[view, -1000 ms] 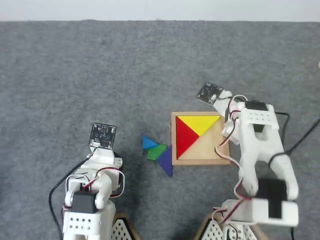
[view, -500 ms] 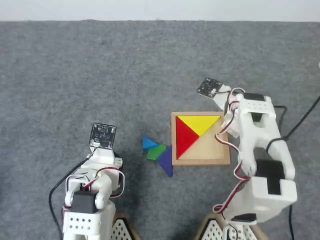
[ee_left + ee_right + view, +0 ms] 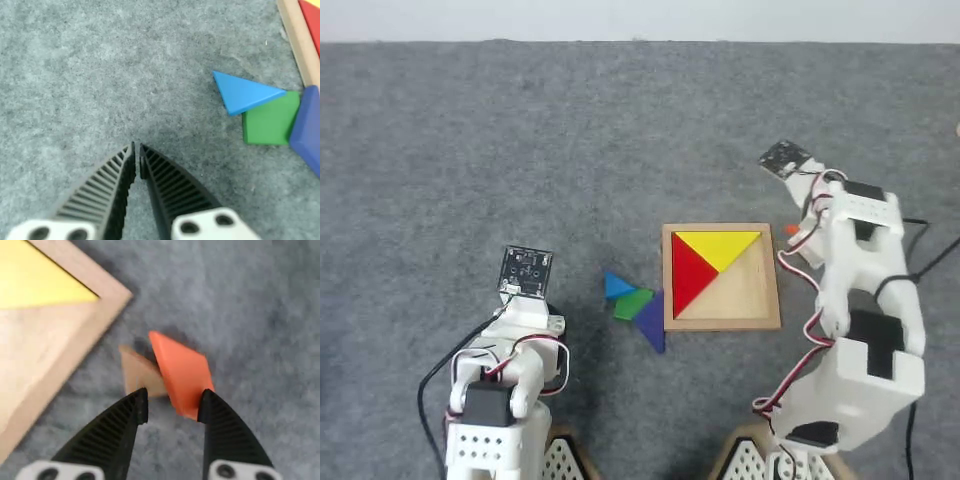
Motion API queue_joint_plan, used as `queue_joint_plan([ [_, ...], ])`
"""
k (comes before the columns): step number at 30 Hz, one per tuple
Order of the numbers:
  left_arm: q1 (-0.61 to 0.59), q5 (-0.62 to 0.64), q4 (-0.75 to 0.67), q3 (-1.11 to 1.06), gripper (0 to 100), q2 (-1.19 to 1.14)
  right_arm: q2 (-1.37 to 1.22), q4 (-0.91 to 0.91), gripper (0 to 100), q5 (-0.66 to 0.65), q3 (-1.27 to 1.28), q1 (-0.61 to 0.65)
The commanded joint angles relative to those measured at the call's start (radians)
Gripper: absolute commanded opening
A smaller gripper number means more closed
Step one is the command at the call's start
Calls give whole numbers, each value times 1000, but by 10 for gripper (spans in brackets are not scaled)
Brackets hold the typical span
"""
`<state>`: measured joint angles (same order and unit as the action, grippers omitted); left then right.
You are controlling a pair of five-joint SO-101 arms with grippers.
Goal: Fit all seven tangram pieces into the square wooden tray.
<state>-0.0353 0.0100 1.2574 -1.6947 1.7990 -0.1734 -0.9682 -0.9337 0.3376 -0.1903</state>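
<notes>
Right gripper (image 3: 172,402): is hanging with jaws parted, straddling one end of the orange piece (image 3: 181,372), right of centre in the high view.
Left gripper (image 3: 136,150): is resting clenched at lower left.
Tray (image 3: 720,323): is sitting at centre, holding two pieces, a yellow triangle (image 3: 718,246) and a red triangle (image 3: 688,275).
Loose pieces: three are lying just left of the tray, a light blue triangle (image 3: 617,286), a green square (image 3: 634,303) and a dark blue piece (image 3: 652,320).
</notes>
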Motion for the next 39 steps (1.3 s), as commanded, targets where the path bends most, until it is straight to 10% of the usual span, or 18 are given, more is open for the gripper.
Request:
queue_joint_plan([
  [1,-6,-8,6,12,15,20,107,-47,165,11,-48,-65],
  [10,-6,-8,6,12,15,20,139,-120,123,-15,-43,-216],
  [28,-6,-8,6,12,15,20,42,-127,236,38,-183,90],
  [39,-6,-8,6,12,15,20,-272,-137,234,29,-384,-39],
])
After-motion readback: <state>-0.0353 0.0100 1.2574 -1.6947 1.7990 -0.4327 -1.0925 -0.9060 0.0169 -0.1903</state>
